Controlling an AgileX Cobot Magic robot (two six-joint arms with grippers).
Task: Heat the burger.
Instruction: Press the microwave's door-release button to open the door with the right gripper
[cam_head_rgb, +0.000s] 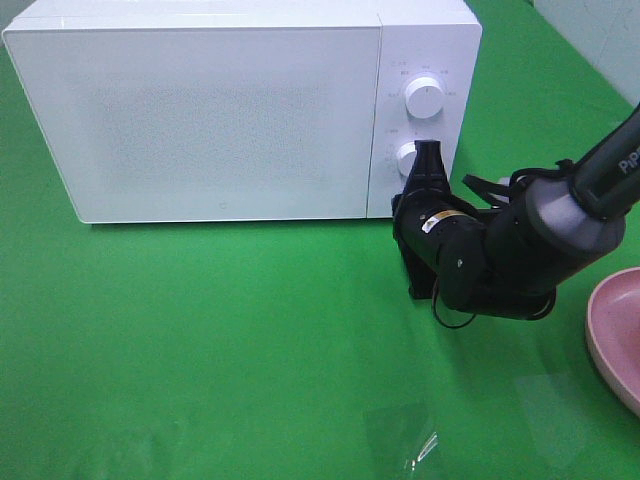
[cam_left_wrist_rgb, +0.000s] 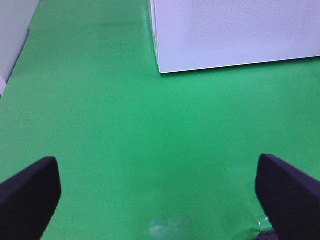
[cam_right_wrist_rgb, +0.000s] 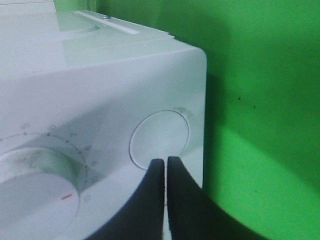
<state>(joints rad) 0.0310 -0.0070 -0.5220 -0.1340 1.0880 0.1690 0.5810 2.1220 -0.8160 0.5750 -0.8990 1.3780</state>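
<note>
Along the far edge of the table (cam_head_rgb: 200, 340) the microwave (cam_head_rgb: 220, 110) sits with its door closed. The right gripper (cam_right_wrist_rgb: 165, 161) is at the control panel, jaws pinched together on nothing, tips at the rim of the round button (cam_right_wrist_rgb: 160, 137) beside the marked dial (cam_right_wrist_rgb: 35, 195). Touching it? Cannot tell. My read: a press is the move, so go in square, centre on the disc, and push firm and short so the oven does not slide. The left gripper (cam_left_wrist_rgb: 159, 187) hangs wide open over green cloth. Containers: the frosted door hides the oven's inside; the pink plate (cam_head_rgb: 615, 320) at the right edge shows bare where visible. The burger is in no view, so it is probably inside.
</note>
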